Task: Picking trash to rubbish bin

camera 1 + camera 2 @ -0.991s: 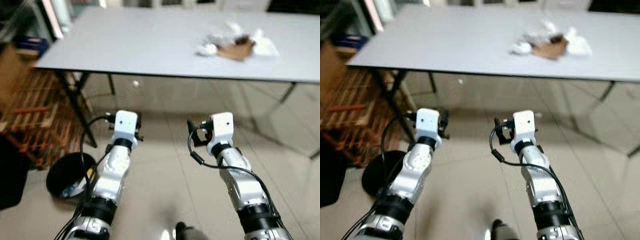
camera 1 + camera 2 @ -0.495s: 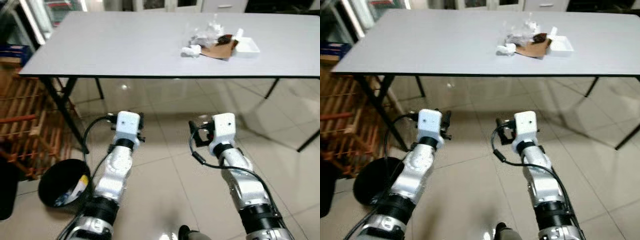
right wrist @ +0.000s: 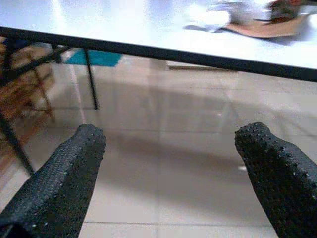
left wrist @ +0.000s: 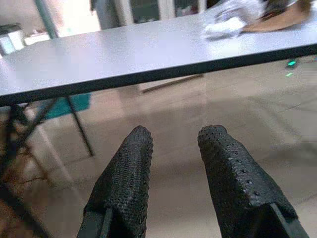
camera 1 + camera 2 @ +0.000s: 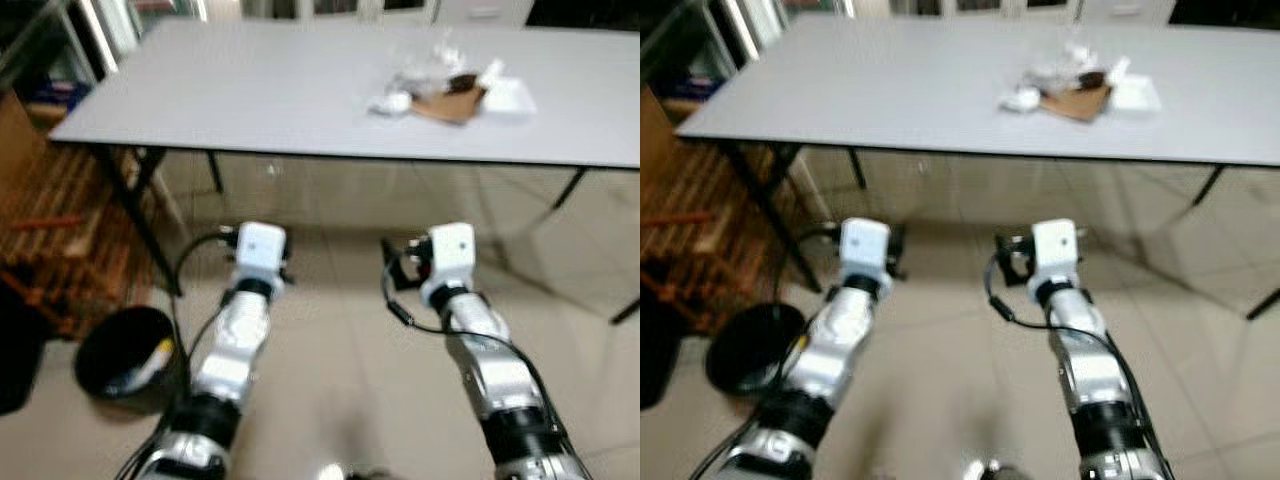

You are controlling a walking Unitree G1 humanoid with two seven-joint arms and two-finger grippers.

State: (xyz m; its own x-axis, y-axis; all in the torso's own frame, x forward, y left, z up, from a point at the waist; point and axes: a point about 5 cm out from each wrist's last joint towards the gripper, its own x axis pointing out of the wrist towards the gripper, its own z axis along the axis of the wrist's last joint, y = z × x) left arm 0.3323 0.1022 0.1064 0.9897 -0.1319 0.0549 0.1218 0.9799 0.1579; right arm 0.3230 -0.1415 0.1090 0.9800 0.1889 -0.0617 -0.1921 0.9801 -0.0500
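While the trash (image 5: pixel 448 88) sits towards the front of the table (image 5: pixel 250 90), I'd step closer before lifting the wide-open, empty right gripper (image 3: pixel 171 173); the left gripper (image 4: pixel 173 163), narrowly parted, holds nothing.

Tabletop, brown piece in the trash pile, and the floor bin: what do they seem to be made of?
Tabletop: smooth pale grey laminate, probably, with a dark edge and soft sheen. Brown piece: flat, matte, likely cardboard or paper. Floor bin: black and round, probably plastic; blur leaves it open.

One grey table (image 5: pixel 250 90), one trash pile (image 5: pixel 445 88), one black bin (image 5: pixel 125 350), two pincers.
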